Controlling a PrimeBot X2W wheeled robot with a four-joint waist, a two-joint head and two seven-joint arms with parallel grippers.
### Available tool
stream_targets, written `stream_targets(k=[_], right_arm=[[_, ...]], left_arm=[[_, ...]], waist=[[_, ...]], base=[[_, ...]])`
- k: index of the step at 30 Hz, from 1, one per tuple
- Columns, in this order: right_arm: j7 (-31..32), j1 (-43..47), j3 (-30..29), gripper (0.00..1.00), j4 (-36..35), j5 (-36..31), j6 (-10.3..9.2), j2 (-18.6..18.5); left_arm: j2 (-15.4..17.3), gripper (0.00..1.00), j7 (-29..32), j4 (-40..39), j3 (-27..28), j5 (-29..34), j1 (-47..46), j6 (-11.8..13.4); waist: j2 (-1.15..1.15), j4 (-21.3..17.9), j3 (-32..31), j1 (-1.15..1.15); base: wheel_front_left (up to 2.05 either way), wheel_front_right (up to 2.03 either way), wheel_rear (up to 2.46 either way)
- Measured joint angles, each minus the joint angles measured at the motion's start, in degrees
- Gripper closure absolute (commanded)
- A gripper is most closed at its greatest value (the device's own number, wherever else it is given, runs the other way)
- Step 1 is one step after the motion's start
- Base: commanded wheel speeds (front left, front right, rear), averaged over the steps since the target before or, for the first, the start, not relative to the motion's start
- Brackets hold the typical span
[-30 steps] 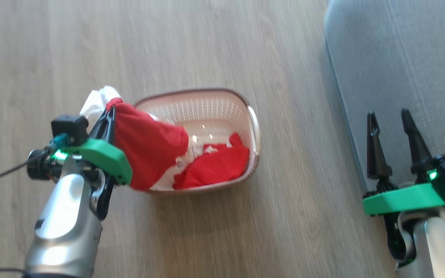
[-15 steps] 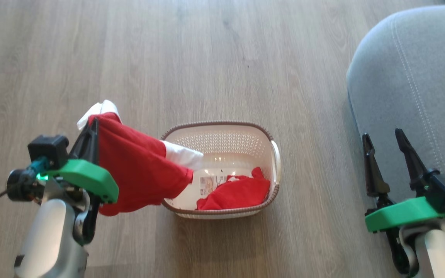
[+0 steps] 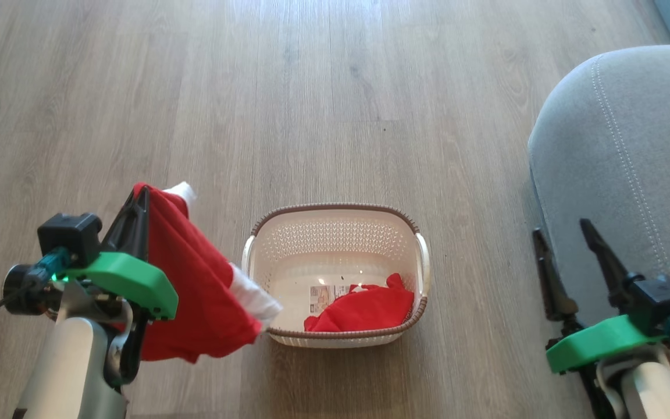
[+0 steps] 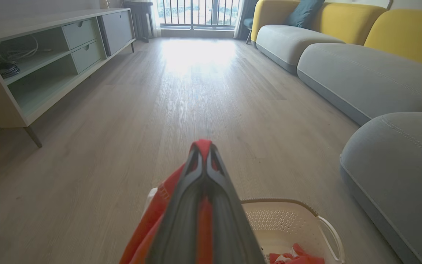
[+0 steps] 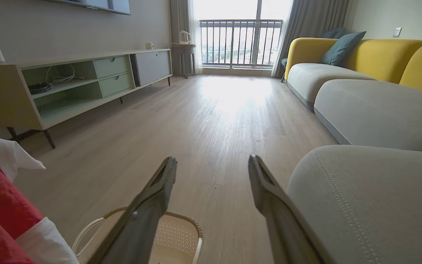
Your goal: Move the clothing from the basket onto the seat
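Observation:
My left gripper (image 3: 138, 196) is shut on a red garment with white parts (image 3: 201, 302). That piece of clothing hangs free to the left of the basket (image 3: 335, 208), its white corner near the rim. In the left wrist view red fabric shows between the closed fingertips (image 4: 203, 146). A second red piece of clothing (image 3: 364, 309) lies in the cream basket's front right corner beside the sticker. My right gripper (image 3: 562, 230) stands open and holds nothing, at the edge of the grey seat (image 3: 620, 163), fingers spread wide in its own view (image 5: 211, 161).
Wooden floor (image 3: 323, 105) stretches ahead. A long low cabinet (image 5: 68, 84) on legs lines the left wall. More grey seat cushions with yellow backs (image 5: 365, 62) run along the right toward a balcony window (image 5: 240, 40).
The head camera has shifted. The held garment has come fully out of the basket and now hangs beside its left rim. The right gripper stays open by the seat.

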Motion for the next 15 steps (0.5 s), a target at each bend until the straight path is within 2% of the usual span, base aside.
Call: stream_targets(k=[4, 11, 15], right_arm=[[0.00, -0.75, 4.66, 0.00, 0.15, 1.19, 0.00, -1.76], [0.01, -8.14, 19.00, 0.00, 1.37, 4.43, 0.00, -5.77], [0.27, -13.28, 27.06, 0.00, 2.69, 6.01, 0.00, -6.83]], left_arm=[[0.14, 1.00, 0.73, -2.00, -0.40, 0.00, 0.65, 0.08], [0.03, 1.00, 1.79, -5.53, -3.09, 0.00, 0.82, -0.22], [-0.74, 1.00, 2.24, -6.68, -5.32, 0.04, 0.71, -0.74]], waist=[[0.00, -0.02, -0.04, 0.00], [0.00, 0.13, -0.09, 0.00], [0.00, 0.76, 0.03, 0.00]], base=[[0.00, 0.00, 0.00], [0.00, 0.00, 0.00], [0.00, 0.00, 0.00]])
